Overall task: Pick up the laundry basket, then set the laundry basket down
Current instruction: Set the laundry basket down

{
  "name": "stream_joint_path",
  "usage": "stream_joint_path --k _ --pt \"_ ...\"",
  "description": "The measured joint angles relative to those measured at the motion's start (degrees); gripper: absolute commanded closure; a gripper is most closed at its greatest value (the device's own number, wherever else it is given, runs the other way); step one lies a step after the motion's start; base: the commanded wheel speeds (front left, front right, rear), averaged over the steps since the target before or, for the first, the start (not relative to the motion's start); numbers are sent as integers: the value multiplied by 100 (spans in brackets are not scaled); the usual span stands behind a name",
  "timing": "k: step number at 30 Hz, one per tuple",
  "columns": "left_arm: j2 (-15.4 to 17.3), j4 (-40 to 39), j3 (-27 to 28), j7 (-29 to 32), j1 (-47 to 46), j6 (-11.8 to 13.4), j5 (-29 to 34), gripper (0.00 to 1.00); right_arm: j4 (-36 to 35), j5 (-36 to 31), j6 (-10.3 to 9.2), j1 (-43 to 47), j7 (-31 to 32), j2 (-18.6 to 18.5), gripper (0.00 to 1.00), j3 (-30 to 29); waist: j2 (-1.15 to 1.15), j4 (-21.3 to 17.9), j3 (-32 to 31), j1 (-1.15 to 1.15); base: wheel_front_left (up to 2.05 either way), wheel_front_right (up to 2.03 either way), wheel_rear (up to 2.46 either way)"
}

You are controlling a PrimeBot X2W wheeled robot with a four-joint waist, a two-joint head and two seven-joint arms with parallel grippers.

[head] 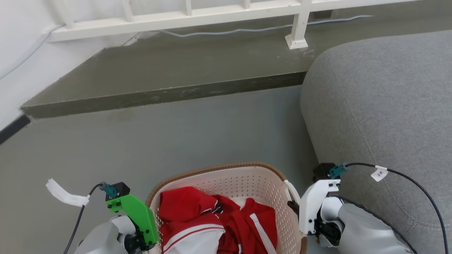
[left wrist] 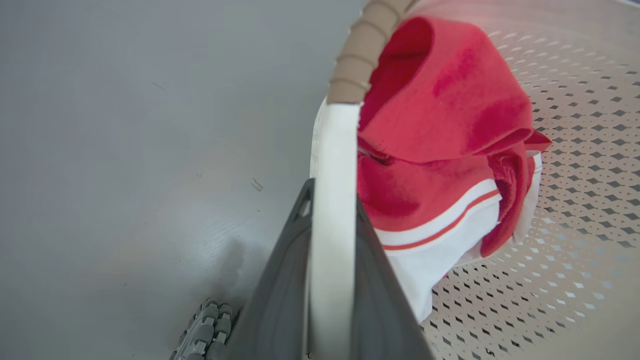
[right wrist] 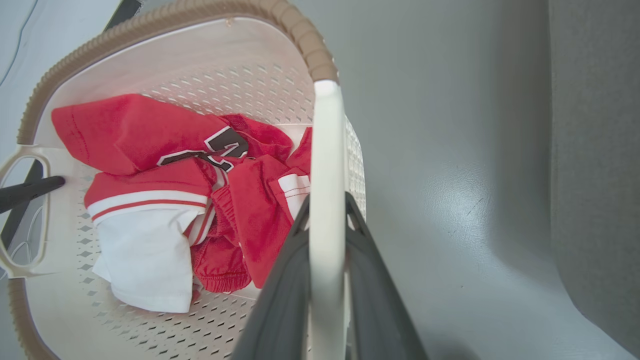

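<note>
The laundry basket (head: 243,181), cream and perforated with a brown woven-look rim (head: 219,168), sits at the bottom centre of the head view, holding red and white clothes (head: 212,220). My left gripper (left wrist: 332,200) is shut on the basket's white left handle (left wrist: 335,150), one dark finger on each side of it. My right gripper (right wrist: 327,205) is shut the same way on the white right handle (right wrist: 327,150). In the head view the green left wrist mount (head: 136,211) and the white right wrist mount (head: 314,204) flank the basket. Whether the basket touches the floor cannot be told.
A grey sofa (head: 388,106) stands close on the right, next to my right arm. Ahead lies open grey floor (head: 176,137), then a raised dark step (head: 159,70) with a white railing (head: 176,19) and its post foot (head: 296,39).
</note>
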Motion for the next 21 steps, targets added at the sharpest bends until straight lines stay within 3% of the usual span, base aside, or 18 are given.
stream_joint_path --k 21 --pt "7 -346 -70 -730 -631 86 97 100 -9 -87 0 -689 -829 -125 100 1 0 -8 936 0 0 0 0"
